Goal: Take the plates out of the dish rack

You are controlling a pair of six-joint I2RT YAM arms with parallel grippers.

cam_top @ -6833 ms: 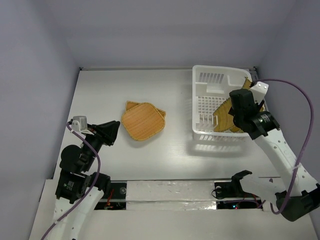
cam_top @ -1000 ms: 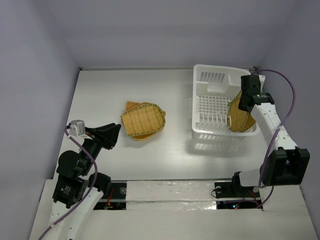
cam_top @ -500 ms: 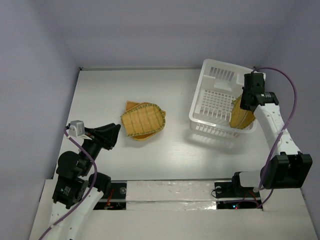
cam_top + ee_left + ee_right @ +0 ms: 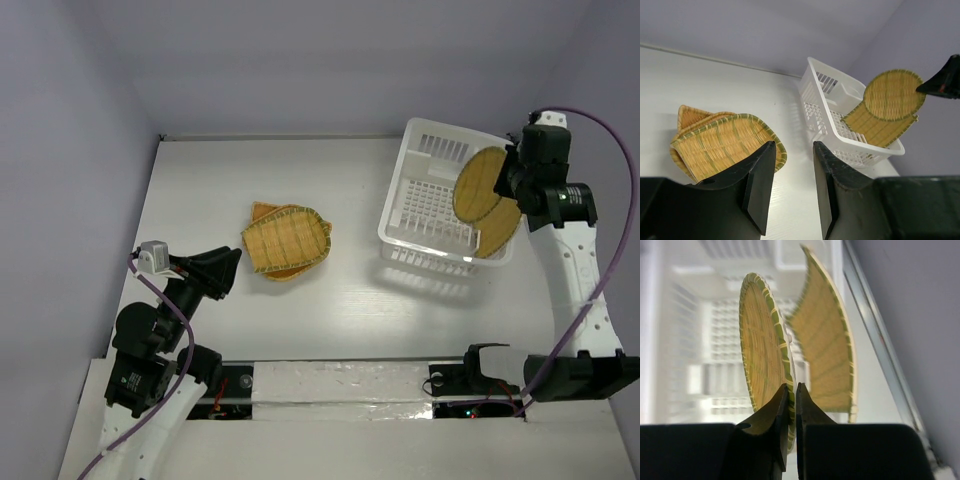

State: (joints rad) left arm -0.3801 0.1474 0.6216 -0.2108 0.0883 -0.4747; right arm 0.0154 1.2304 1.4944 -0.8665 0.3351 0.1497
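My right gripper (image 4: 512, 172) (image 4: 791, 386) is shut on the rim of a round woven plate (image 4: 479, 183) (image 4: 762, 347) and holds it on edge above the white dish rack (image 4: 428, 150). A second, squarer plate (image 4: 500, 230) (image 4: 827, 352) still leans inside the rack at its right wall. Both plates also show in the left wrist view, the round plate (image 4: 892, 93) over the other plate (image 4: 875, 127). A pile of unloaded plates (image 4: 285, 240) (image 4: 715, 142) lies on the table at centre left. My left gripper (image 4: 232, 262) (image 4: 792, 145) hovers open and empty near that pile.
The rack sits skewed at the table's far right, close to the right wall (image 4: 590, 90). The back wall (image 4: 330, 70) runs just behind it. Bare white tabletop (image 4: 350, 290) lies between the pile and the rack.
The right gripper closed on the round plate and lifted it up out of the rack. The rack got tugged askew. The left arm stayed still.
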